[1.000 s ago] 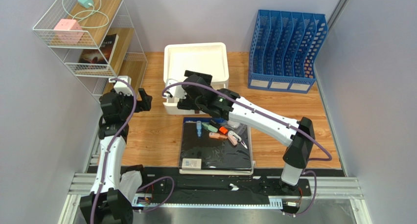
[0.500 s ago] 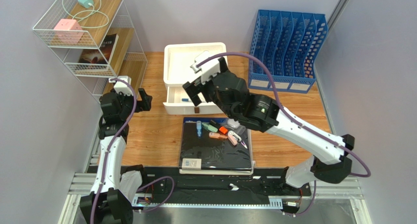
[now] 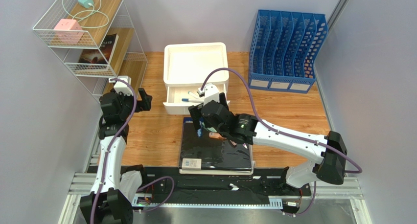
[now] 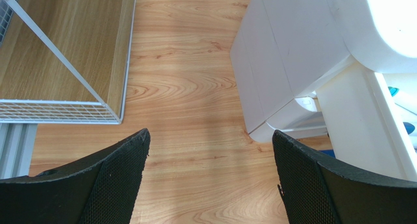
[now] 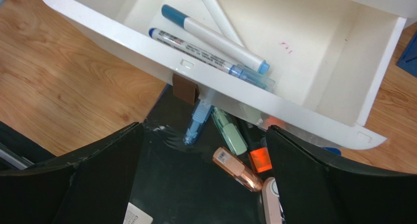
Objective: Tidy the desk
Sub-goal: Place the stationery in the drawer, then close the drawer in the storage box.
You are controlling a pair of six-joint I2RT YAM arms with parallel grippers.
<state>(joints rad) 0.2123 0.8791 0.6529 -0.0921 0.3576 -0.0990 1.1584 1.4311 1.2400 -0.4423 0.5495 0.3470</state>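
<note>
My right pincer (image 5: pixel 204 127) stands apart, empty. Its wrist view shows three pens (image 5: pixel 215 38), upper frame, in the drawer (image 5: pixel 313 53). Overhead, centre frame, my arm (image 3: pixel 284 136) covers part of the drawer front. My left pincer (image 4: pixel 210 135): apart, empty.

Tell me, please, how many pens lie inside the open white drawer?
3 in the drawer: a teal-tipped marker at the back, a blue-capped marker mid-drawer, a slim blue pen nearest the front. Others may be hidden.
</note>
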